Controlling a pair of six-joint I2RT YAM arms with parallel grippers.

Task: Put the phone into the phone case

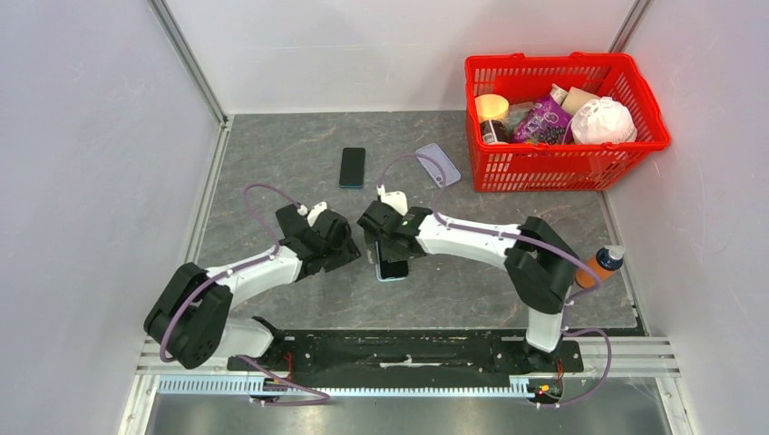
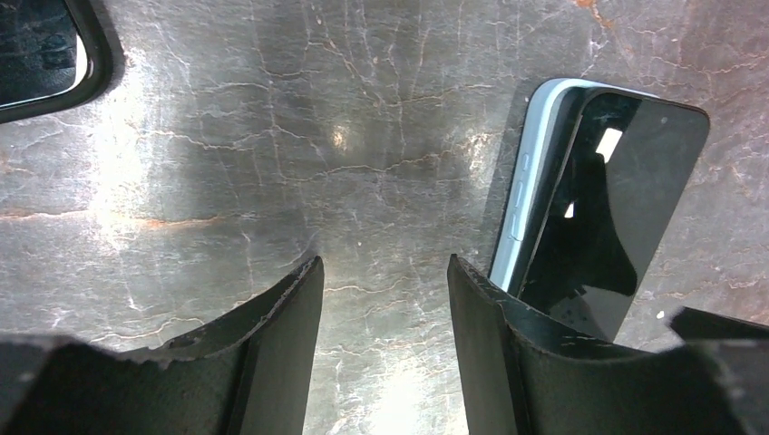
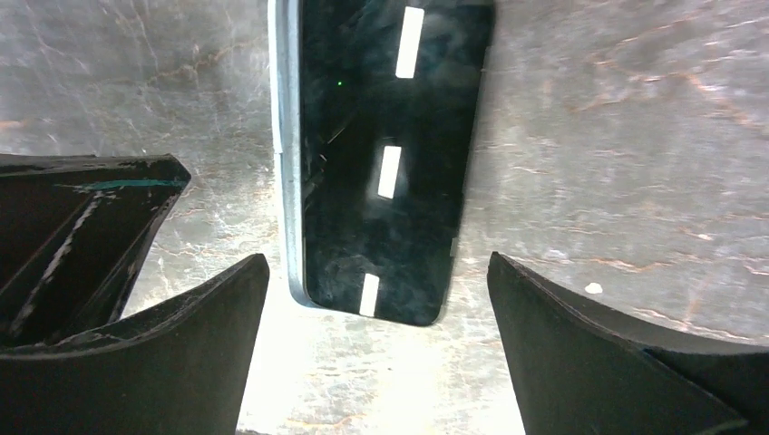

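A black-screened phone (image 1: 393, 265) lies on the grey mat in a light-blue case (image 3: 288, 163), whose edge shows along one side. In the left wrist view the phone (image 2: 617, 208) sits askew on the case (image 2: 530, 181), one long side raised. My right gripper (image 1: 385, 243) is open over the phone's end, its jaws either side of the phone (image 3: 385, 154), not touching it (image 3: 378, 263). My left gripper (image 1: 349, 246) is open and empty just left of the phone (image 2: 384, 263).
A second dark phone (image 1: 352, 167) and a lavender case (image 1: 438, 164) lie farther back on the mat. A red basket (image 1: 580, 168) of groceries stands at the back right. An orange bottle (image 1: 600, 265) stands by the right arm.
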